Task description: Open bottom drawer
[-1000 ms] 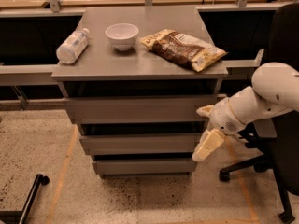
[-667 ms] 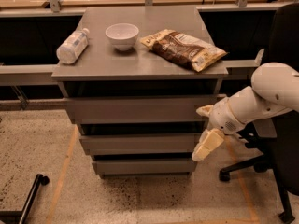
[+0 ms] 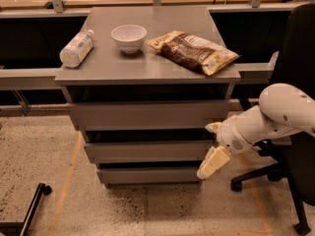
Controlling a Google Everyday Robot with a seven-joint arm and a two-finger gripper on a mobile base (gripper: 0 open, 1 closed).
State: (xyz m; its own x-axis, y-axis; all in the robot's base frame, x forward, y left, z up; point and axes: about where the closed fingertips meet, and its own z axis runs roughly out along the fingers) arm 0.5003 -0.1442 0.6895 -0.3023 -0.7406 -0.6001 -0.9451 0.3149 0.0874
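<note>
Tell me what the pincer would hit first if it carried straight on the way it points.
Probably the bottom drawer, at the end nearest it: the pincer, beside the cabinet, points downward toward that end. Depth is unclear; it might pass in front and meet the floor.

claw point(image 3: 206, 152) near right end of bottom drawer point(image 3: 147, 175), bowl point(image 3: 129, 37), bottle point(image 3: 77, 48), snack bag point(image 3: 193, 51) on cabinet top point(image 3: 157, 68)

On the bench point(image 3: 162, 69): bottle point(image 3: 76, 48) left, bowl point(image 3: 129, 37) middle, bag point(image 3: 194, 52) right. Below, the gripper point(image 3: 210, 154) sits just right of the bottom drawer point(image 3: 147, 175).
</note>
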